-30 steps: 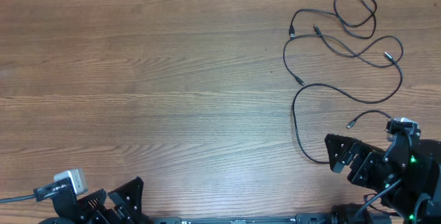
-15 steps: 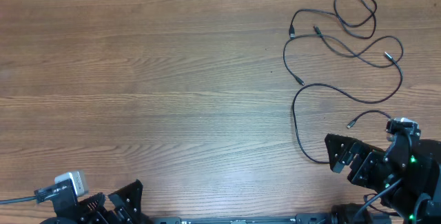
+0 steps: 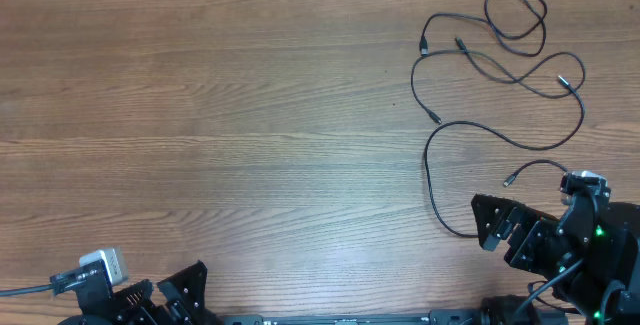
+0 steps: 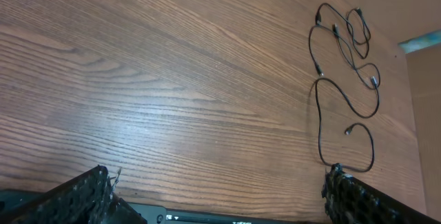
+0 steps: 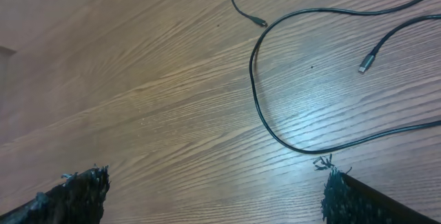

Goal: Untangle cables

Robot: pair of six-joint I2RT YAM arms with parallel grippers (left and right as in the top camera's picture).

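Both arms sit at the near edge of the desk (image 3: 250,115); neither is on the cables.

Left end effector (image 3: 172,281): near-left corner, fingers spread wide, nothing between them. Left wrist view agrees: the two fingers sit at the bottom corners of the frame (image 4: 217,186), with bare wood between them.

Right end effector (image 3: 500,233): near-right side, also spread wide and holding nothing. In the right wrist view (image 5: 213,182) the gap between its fingers shows only desk and a stretch of cord.

The cables (image 3: 427,165) are thin black cords, all on the right side of the desk, running from the far-right corner down toward the right arm. At the far end the cords make several loops that cross each other. I can't tell how many separate cords there are.

- One long loop (image 5: 252,79) swings toward the near edge, and its lowest bend lies just beside the right end effector's fingers. Can't tell if it touches.
- A loose plug (image 3: 508,179) lies inside that loop, near the right arm. It also shows in the right wrist view (image 5: 365,63), flat on the wood.
- From the left wrist camera the whole bundle (image 4: 318,117) is on the far right, well apart from the left end effector.

A small white box (image 3: 100,263) is mounted on the left arm. A green light (image 3: 598,233) shows on the right arm.
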